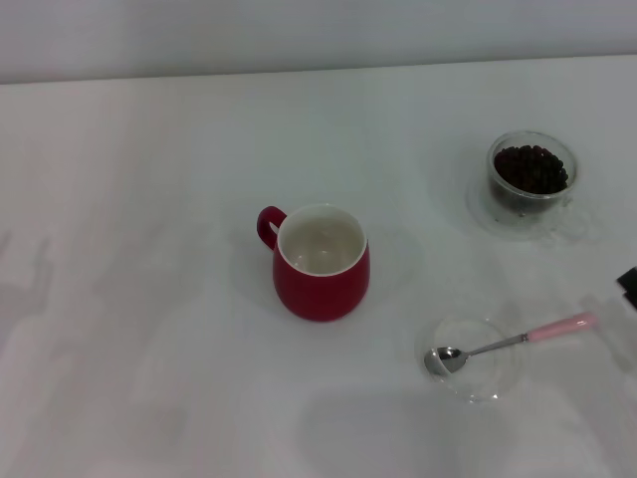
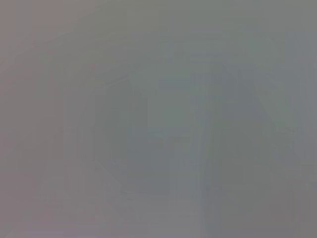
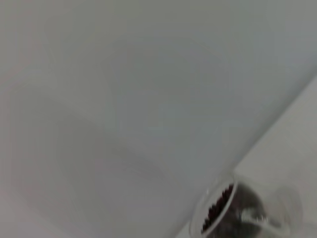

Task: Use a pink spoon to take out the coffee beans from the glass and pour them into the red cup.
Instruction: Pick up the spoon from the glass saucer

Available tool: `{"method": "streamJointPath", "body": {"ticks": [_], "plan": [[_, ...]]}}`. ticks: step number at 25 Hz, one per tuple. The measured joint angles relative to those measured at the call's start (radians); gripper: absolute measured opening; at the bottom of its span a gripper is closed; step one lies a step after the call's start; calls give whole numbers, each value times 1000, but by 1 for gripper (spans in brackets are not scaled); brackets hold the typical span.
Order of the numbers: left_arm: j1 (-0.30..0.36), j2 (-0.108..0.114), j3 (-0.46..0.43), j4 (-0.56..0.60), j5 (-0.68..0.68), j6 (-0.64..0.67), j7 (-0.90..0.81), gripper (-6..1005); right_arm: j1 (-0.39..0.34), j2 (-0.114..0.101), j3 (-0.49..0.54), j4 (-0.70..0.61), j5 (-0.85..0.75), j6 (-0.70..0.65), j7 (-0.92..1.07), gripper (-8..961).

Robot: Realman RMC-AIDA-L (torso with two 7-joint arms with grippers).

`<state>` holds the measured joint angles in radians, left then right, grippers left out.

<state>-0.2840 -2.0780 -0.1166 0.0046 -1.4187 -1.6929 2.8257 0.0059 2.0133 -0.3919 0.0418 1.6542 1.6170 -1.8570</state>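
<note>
You are seeing the pink spoon [image 1: 513, 344] lying with its bowl in a shallow glass dish [image 1: 470, 358], handle pointing toward the right gripper [image 1: 628, 286] barely showing at the table's edge, its jaws' state impossible to tell.

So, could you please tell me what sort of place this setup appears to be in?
Probably a staged tabletop test bench, not a real kitchen: a plain white table against a blank wall holds only a red cup, a glass of coffee beans, a pink spoon and a glass dish.
</note>
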Motion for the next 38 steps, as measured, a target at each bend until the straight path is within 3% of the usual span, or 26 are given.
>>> {"method": "streamJointPath", "body": {"ticks": [12, 22, 38], "plan": [[35, -1, 2, 3, -2, -68, 0, 457, 45, 3, -32, 57, -30, -91, -8, 651], [25, -1, 3, 3, 0, -49, 0, 457, 10, 6, -44, 70, -45, -117, 13, 650], [32, -2, 3, 3, -2, -8, 0, 458, 35, 8, -38, 85, -45, -121, 6, 622]]}}
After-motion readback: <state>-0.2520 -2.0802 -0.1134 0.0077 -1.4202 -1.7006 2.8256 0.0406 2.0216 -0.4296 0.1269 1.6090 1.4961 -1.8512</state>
